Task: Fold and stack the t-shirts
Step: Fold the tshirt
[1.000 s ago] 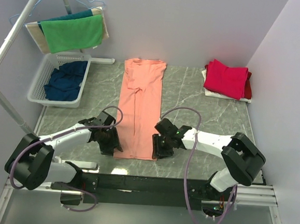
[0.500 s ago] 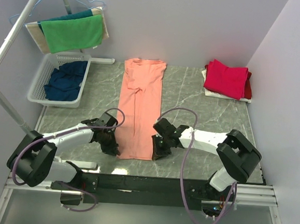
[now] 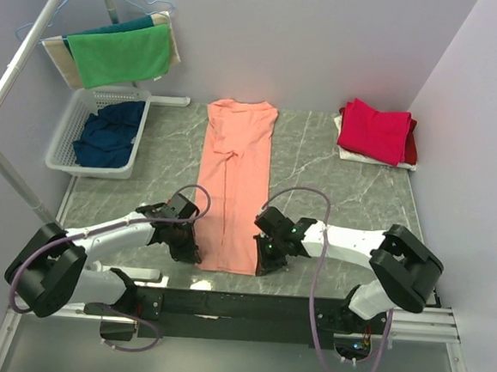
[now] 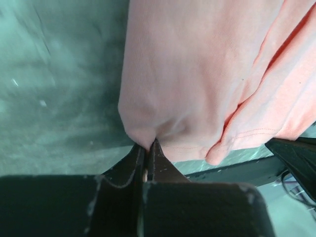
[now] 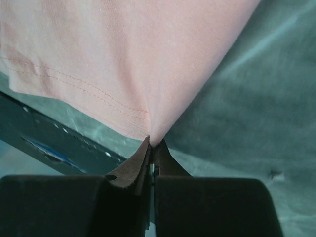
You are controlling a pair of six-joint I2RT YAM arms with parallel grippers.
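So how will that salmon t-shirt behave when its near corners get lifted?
Probably floppy: the salmon t-shirt puckers where the left pincer and right pincer pinch it. Likely light, being thin cloth. Its long body may sag and drag.

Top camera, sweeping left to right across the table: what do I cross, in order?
white basket → left pincer → salmon t-shirt → right pincer → folded t-shirt stack

No readable text, labels or numbers
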